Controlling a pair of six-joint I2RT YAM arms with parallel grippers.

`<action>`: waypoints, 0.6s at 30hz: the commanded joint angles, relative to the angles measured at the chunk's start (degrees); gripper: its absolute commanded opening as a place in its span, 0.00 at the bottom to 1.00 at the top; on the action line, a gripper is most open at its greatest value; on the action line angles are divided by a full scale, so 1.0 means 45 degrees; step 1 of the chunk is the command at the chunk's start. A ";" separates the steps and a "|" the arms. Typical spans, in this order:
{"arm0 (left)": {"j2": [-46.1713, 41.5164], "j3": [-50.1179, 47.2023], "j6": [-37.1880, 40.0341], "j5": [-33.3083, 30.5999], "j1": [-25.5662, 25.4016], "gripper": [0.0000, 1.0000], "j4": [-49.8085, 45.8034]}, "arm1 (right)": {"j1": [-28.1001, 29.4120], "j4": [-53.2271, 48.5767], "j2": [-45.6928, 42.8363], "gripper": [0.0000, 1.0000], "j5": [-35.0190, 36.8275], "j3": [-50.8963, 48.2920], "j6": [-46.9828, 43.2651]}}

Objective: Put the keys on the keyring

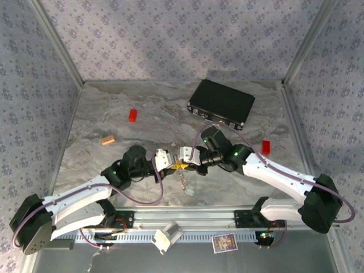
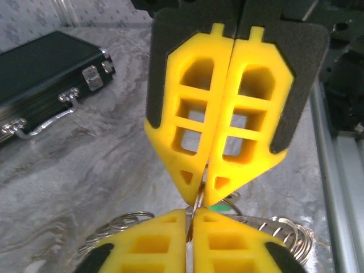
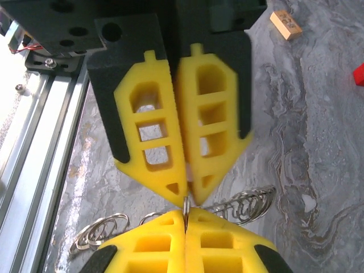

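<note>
Keyring [image 3: 245, 205] edge-on, nipped in meeting tips of left claw [image 3: 186, 192], right claw [image 3: 186, 217]

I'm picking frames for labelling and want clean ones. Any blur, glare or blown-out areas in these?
Top external: even light, sharp throughout. Left wrist: the right hand is crisp; the keyring and the latches on the black case glint. Right wrist: the left hand looks smeared along one edge, and the aluminium rail washes out to white at the frame's left.
</note>
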 commanded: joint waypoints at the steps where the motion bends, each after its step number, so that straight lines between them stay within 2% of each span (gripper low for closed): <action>1: 0.0126 0.0336 0.0230 0.0486 0.0011 0.00 -0.0180 | 0.0063 0.0381 -0.0093 0.00 -0.0752 0.0422 0.0108; 2: 0.0093 0.0232 0.0165 0.0537 0.0005 0.00 0.0116 | -0.0060 0.0689 -0.0198 0.00 -0.0913 0.0243 0.0365; 4: 0.0001 -0.0147 -0.0094 0.0555 0.0011 0.00 0.1003 | -0.0376 0.1559 -0.0447 0.17 -0.1284 -0.0323 0.1069; 6: -0.0044 -0.0656 -0.0517 0.0535 0.0021 0.00 0.2243 | -0.0804 0.2618 -0.0721 0.27 -0.1965 -0.1116 0.1845; 10: 0.0083 -0.1312 -0.1196 0.0568 0.0004 0.00 0.4021 | -0.1239 0.4136 -0.0892 0.30 -0.2516 -0.2213 0.2910; 18: 0.0048 -0.1699 -0.1406 0.0685 0.0004 0.00 0.4754 | -0.1356 0.4990 -0.0640 0.29 -0.2645 -0.2818 0.3291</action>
